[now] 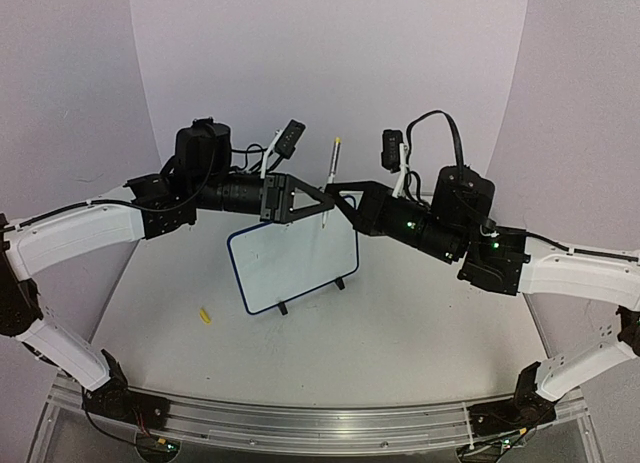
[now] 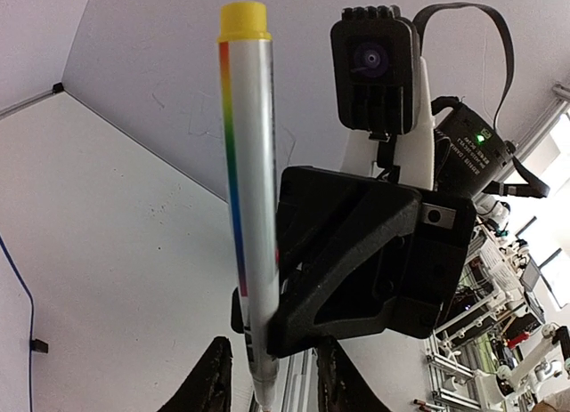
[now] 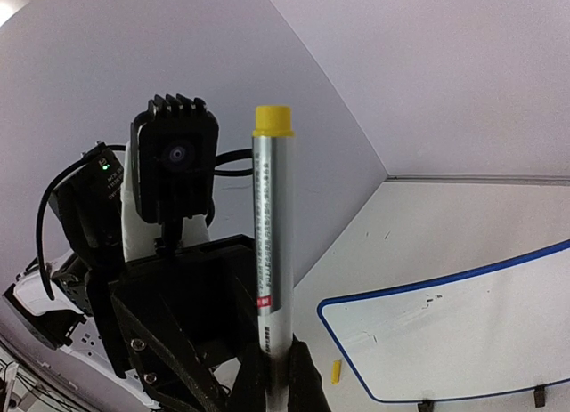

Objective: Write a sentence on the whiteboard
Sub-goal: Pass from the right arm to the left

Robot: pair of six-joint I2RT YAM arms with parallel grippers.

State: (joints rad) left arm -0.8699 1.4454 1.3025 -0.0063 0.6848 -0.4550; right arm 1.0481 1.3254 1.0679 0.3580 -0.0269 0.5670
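Note:
The whiteboard [image 1: 292, 264] stands tilted on two black feet at the table's middle, and it also shows in the right wrist view [image 3: 463, 327]. No yellow-green sentence shows on it, only faint smudges. My right gripper [image 1: 336, 195] [image 3: 276, 359] is shut on a silver marker [image 1: 330, 178] [image 3: 274, 243], held upright above the board's top edge with its yellow end up. My left gripper [image 1: 312, 200] [image 2: 272, 350] is open, with its fingers [image 2: 214, 376] either side of the marker's lower end [image 2: 249, 207] and apart from it.
A small yellow marker cap [image 1: 205, 316] [image 3: 336, 371] lies on the table left of the board. Pale curved walls close in the back and sides. The two grippers meet tip to tip over the board.

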